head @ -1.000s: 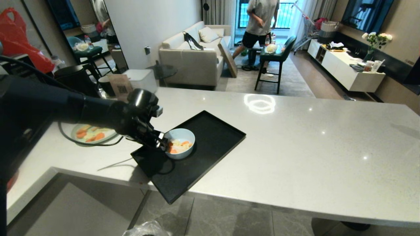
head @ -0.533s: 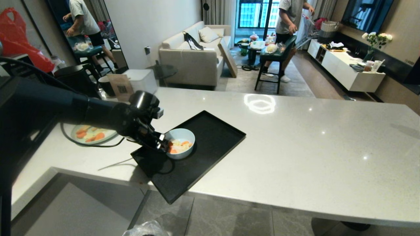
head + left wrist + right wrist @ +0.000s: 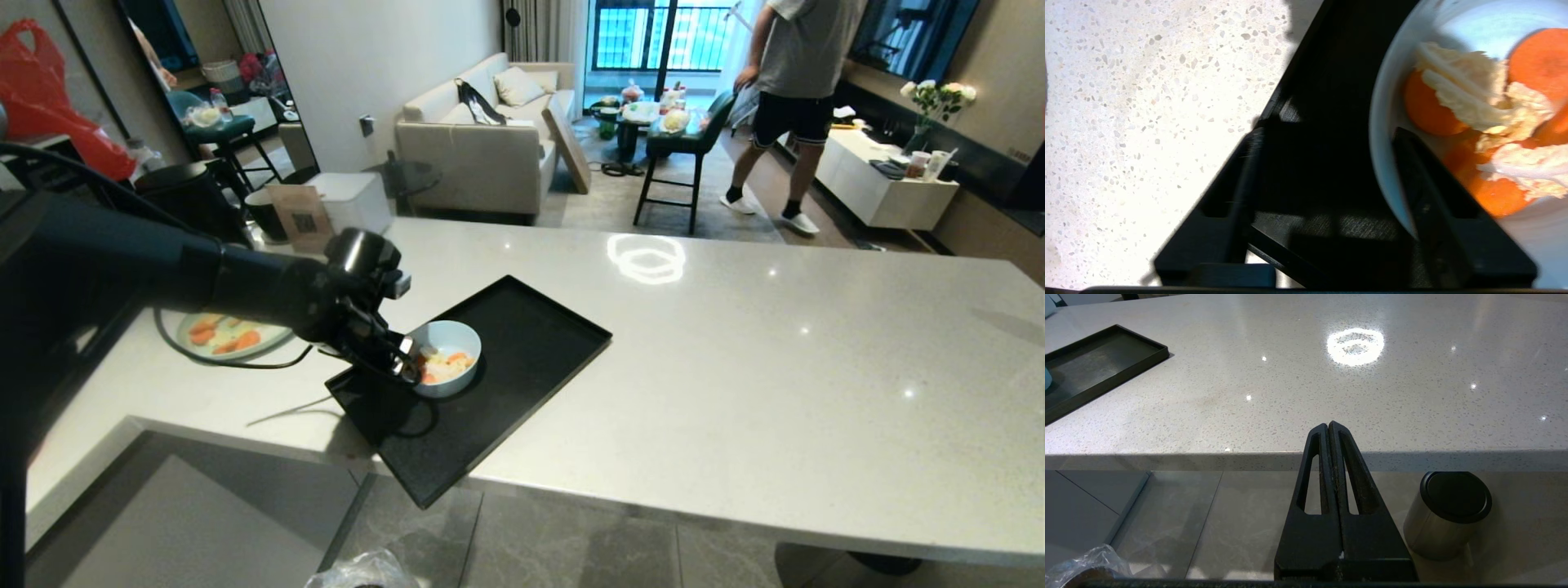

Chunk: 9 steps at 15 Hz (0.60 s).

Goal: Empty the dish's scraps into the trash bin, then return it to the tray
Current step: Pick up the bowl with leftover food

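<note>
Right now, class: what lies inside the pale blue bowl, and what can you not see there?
Inside the bowl lie orange carrot pieces with pale vegetable bits. One finger of the left gripper reaches inside its rim. The bowl's bottom under the scraps is covered.

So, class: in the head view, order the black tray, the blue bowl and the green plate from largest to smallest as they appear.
1. Black tray, plainly the largest.
2. Green plate, partly hidden by the left arm.
3. Blue bowl, smallest, though the plate's hidden part makes that gap unsure.
</note>
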Motion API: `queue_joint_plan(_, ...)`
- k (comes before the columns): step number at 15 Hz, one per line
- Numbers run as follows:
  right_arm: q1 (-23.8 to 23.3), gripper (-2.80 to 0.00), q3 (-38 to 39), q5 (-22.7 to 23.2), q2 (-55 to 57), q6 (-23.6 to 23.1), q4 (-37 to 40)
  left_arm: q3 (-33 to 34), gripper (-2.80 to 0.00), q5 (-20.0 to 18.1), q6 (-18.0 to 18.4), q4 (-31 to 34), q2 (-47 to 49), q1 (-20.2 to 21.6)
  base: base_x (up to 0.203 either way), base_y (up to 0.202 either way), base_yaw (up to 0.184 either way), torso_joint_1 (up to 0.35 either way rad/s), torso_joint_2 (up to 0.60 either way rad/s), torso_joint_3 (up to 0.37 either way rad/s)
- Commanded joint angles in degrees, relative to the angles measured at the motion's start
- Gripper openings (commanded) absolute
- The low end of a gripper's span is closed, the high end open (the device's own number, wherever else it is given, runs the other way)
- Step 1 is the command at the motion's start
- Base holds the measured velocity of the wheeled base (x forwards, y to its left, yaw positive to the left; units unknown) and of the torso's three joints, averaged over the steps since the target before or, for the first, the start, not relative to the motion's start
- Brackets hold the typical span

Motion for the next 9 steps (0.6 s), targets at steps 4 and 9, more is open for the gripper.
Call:
queue_joint_plan(4,0.0,-2.8,0.0,0.0,0.0,0.0,0.0,2.0,-2.8,-0.1,0.0,0.1,-1.6,-0.2,0.0,0.0,0.0,0.0,0.0,0.0)
queue_joint_plan(9,0.0,-2.8,0.0,0.0,0.0,0.0,0.0,4.9,-2.8,-0.5,-0.2,0.1,-3.6,0.2,0.0,0.0,0.0,0.0,0.0,0.0)
